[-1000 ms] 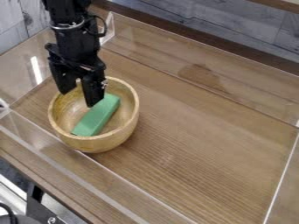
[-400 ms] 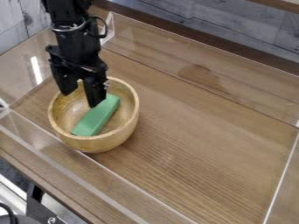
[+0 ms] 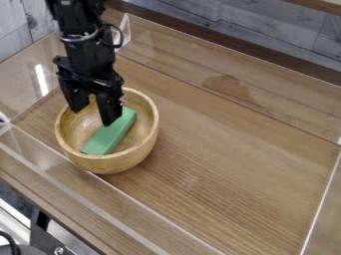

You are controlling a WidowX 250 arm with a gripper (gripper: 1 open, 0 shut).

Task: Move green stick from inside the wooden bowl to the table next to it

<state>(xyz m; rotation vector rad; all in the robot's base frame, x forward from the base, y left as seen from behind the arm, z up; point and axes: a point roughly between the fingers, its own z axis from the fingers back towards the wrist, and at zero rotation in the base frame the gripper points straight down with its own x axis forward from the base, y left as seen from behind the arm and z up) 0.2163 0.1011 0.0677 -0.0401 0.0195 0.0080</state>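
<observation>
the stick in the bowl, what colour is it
The stick is plain green, seen best in the camera view.

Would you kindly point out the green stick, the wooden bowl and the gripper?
green stick [image 3: 110, 132]: camera view, middle of its upper face
wooden bowl [image 3: 131, 160]: camera view, near outer wall
gripper [image 3: 98, 104]: camera view, between its fingertips

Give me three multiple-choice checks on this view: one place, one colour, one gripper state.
1. Where is the stick?
A) on the table beside the bowl
B) inside the bowl
C) on the bowl's rim
2. What colour is the stick?
A) red
B) blue
C) green
3. How is the gripper?
A) open, holding nothing
B) shut on the stick
C) shut on the bowl's rim

1 B: the stick lies within the wall of the bowl.
2 C: its whole upper face is green.
3 A: the fingers of the gripper stand apart, with the stick outside them.
</observation>
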